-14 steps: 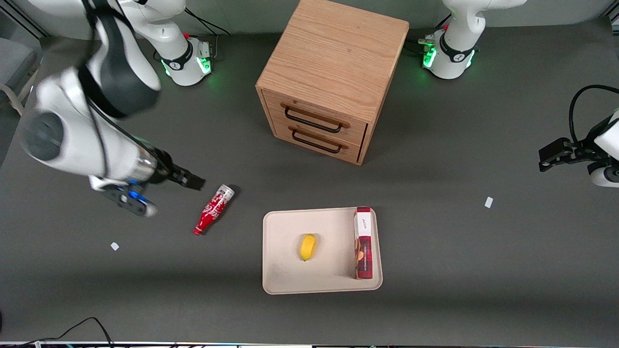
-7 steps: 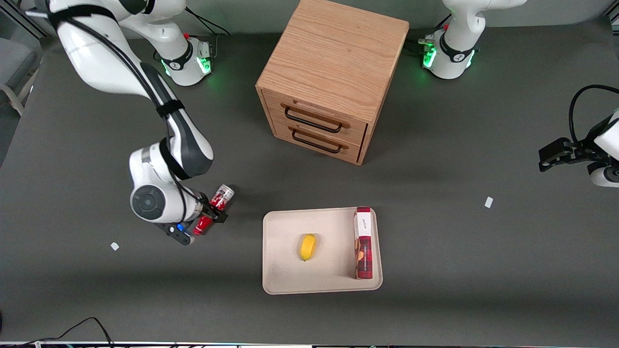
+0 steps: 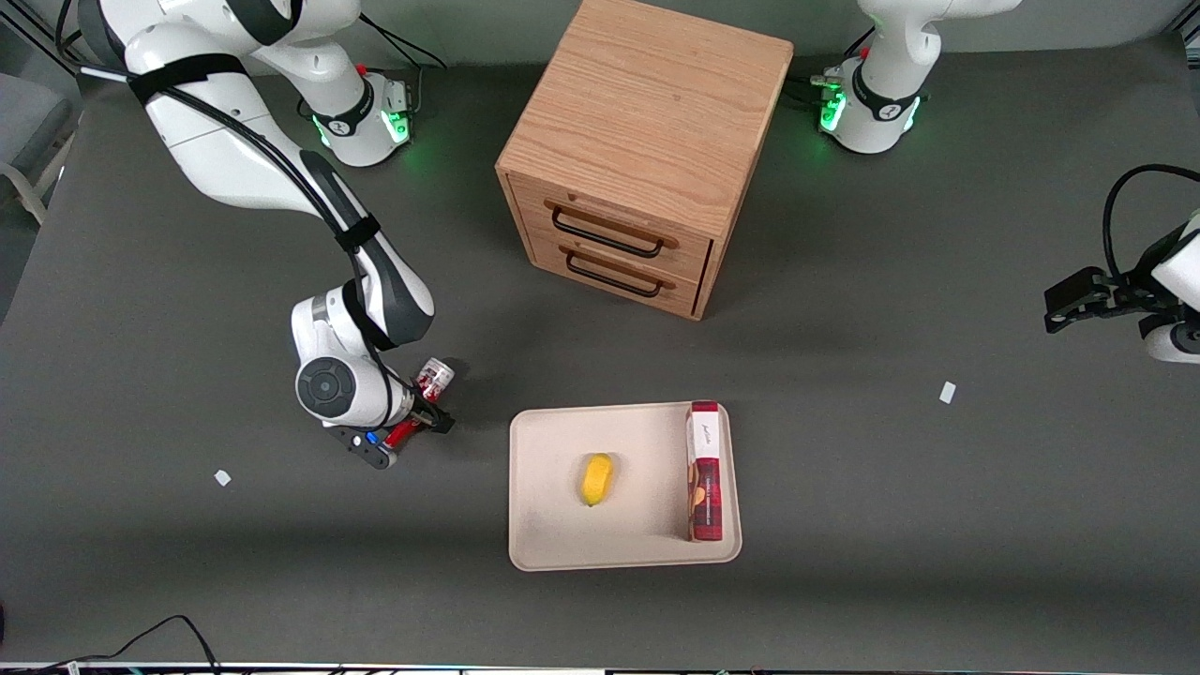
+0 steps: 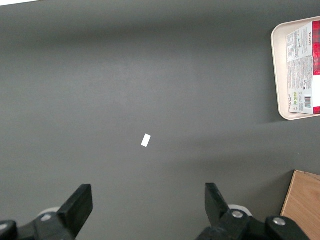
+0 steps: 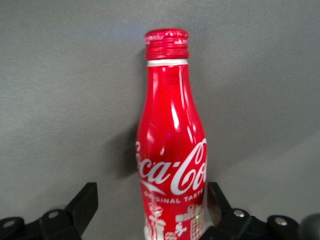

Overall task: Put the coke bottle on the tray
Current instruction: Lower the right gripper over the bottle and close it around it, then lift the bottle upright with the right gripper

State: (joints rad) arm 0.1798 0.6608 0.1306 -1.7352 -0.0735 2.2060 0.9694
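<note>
The coke bottle (image 3: 435, 375) lies on its side on the dark table, nearer the working arm's end than the tray (image 3: 553, 530). Only its silver base and a bit of red near the neck show past the wrist in the front view. My gripper (image 3: 417, 412) is down over the bottle's middle. In the right wrist view the red bottle (image 5: 172, 145) with white script sits between the fingers of the gripper (image 5: 151, 195). The gripper is open: one finger (image 5: 216, 196) is close against the bottle's side, and the other stands well apart from it. The beige tray (image 4: 279, 75) also shows in the left wrist view.
On the tray lie a yellow fruit (image 3: 597, 478) and a red snack box (image 3: 704, 473). A wooden two-drawer cabinet (image 3: 637, 159) stands farther from the camera than the tray. Small white scraps (image 3: 222, 477) (image 3: 948, 392) lie on the table.
The working arm has swung in from the table's end and come down over the bottle, so the fingers now straddle it. The bottle lies where it was.
</note>
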